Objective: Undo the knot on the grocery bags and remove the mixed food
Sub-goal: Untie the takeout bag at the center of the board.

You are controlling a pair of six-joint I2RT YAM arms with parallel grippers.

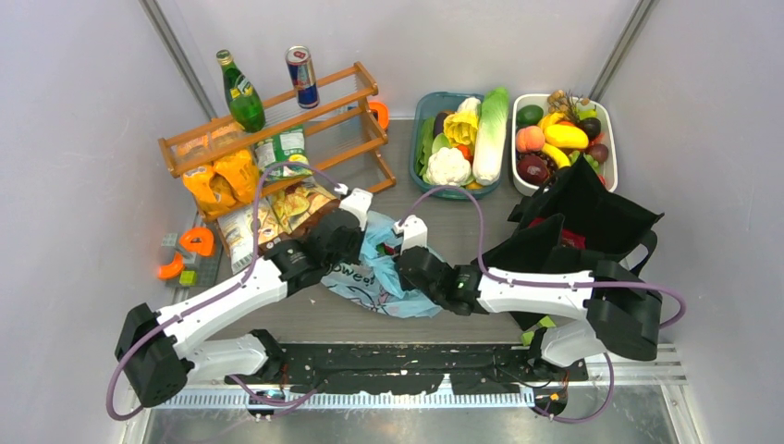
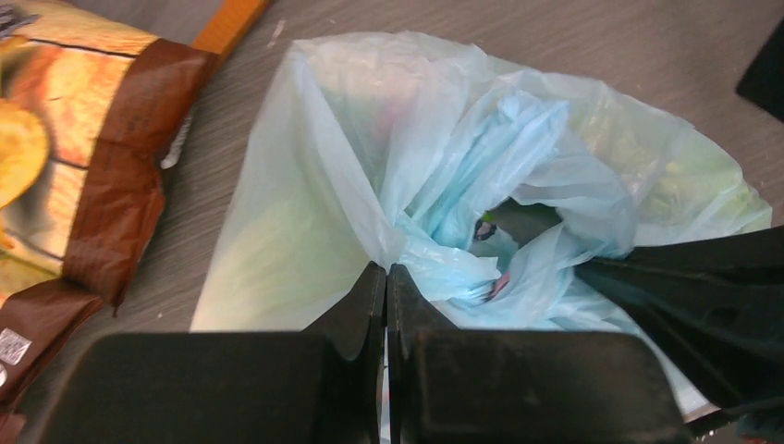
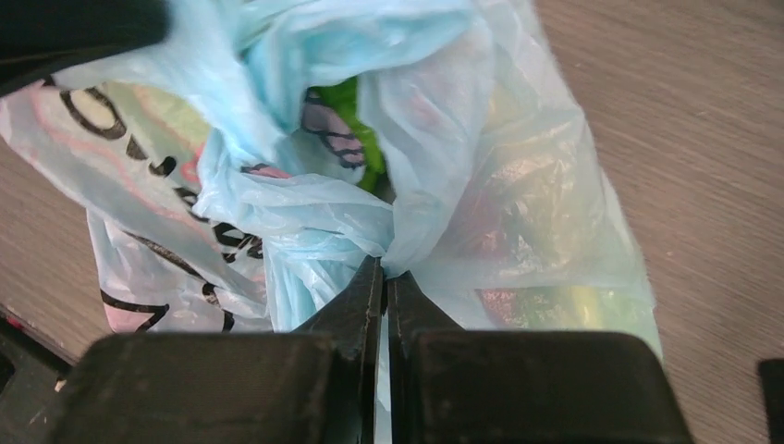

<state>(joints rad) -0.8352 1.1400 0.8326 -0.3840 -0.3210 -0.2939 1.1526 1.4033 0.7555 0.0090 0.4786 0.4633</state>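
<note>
Roughly, blue bag (image 1: 368, 277) lies slanted, far-left to near-right.

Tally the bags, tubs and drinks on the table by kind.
Bags: 2, light-blue plastic bag, black tote
Tubs: 2, teal vegetable tub, white fruit tub
Drinks: 2, green bottle, drink can
Total: 6

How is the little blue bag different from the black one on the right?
The blue bag is thin, see-through printed plastic; the black bag is opaque fabric. The blue bag is smaller than the black bag. Both arms' jaws pinch the blue bag; none grips the black bag. Both sit on the table.
</note>
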